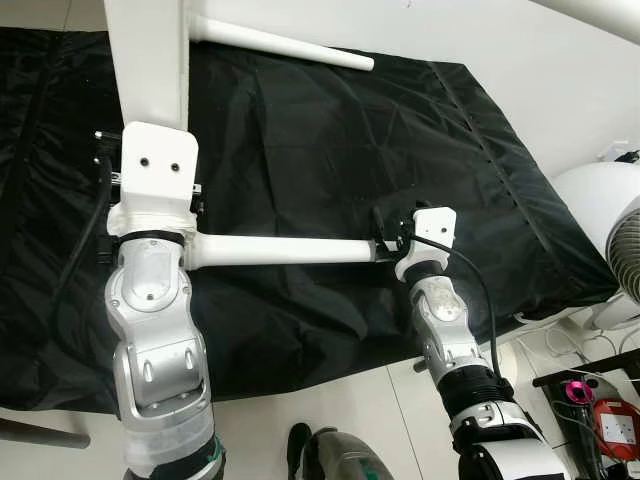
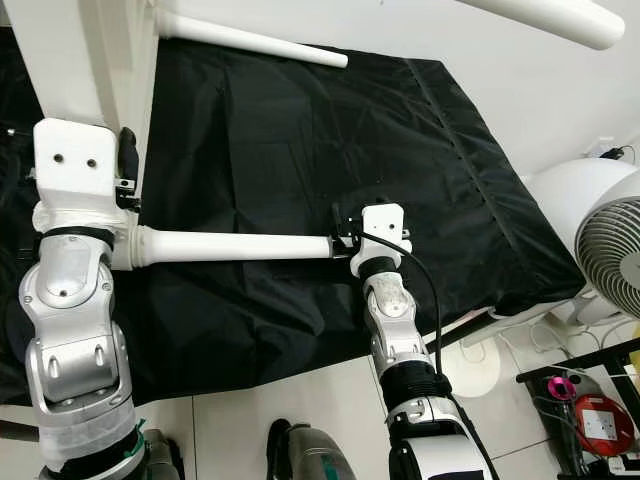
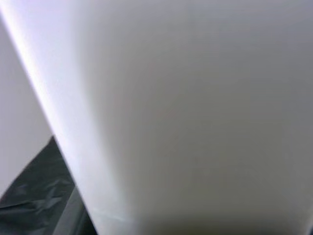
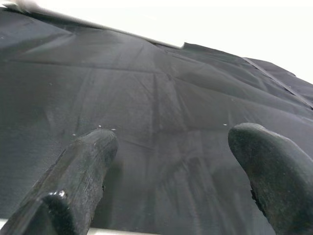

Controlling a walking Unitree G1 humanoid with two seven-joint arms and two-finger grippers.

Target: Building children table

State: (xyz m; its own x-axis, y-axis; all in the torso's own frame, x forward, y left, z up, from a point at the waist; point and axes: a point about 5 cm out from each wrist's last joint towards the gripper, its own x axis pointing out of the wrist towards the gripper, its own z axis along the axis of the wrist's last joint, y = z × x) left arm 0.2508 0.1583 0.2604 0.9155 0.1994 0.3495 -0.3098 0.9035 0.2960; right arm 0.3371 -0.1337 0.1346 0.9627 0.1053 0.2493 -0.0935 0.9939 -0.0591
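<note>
– Right gripper [image 4: 171, 166]: what state?
– Its two black fingers [image 4: 78, 181] are spread apart over the black cloth sheet [image 1: 330, 150], at the free end of a white round table leg [image 1: 275, 250].

– And the left gripper [image 1: 150, 165]?
– It is pressed against the white flat tabletop panel [image 1: 150, 60]; finger state can't be told. Another white leg [image 1: 285, 45] lies beyond.

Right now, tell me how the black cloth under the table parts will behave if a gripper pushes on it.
The black cloth is creased and rumpled, so it is probably thin and floppy and would bunch up rather than slide whole. Its sheen suggests slick fabric, so it may slip on the table it covers.
</note>
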